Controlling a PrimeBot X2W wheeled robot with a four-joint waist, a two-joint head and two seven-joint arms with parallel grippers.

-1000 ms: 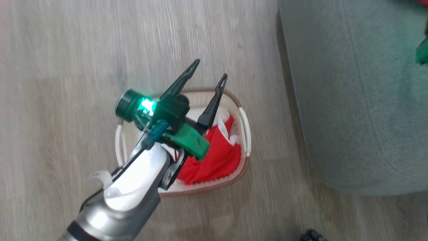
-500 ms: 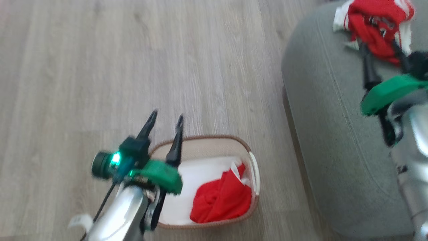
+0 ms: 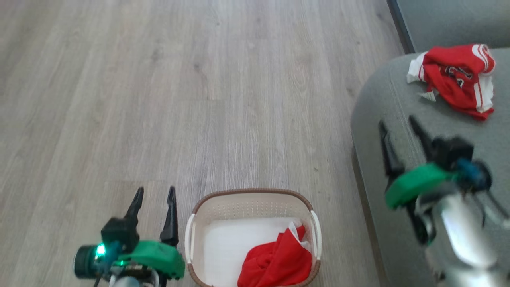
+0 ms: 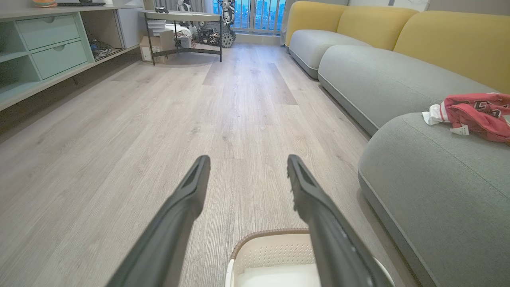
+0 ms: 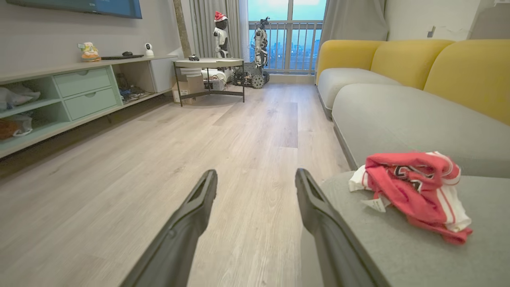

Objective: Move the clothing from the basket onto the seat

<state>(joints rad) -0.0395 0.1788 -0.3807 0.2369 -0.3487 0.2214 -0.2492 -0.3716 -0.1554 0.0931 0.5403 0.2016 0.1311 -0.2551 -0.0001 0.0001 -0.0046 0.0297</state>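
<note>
Midway: left gripper [image 3: 155, 189] and right gripper [image 3: 397, 120] both spread, empty; red garment [image 3: 454, 77] on seat [image 3: 370, 107], second garment [image 3: 279, 261] bunched in basket [image 3: 251, 192]; next, probably lowering left gripper to pinch it

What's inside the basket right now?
One crumpled red garment with white trim lies in the basket, toward its right side; the rest shows white bottom. Whatever is under the garment is covered.

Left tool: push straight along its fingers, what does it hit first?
Nothing close: the left tool points out over bare floor. The basket sits below that line, the seat off to the side. Depth unclear.
</note>
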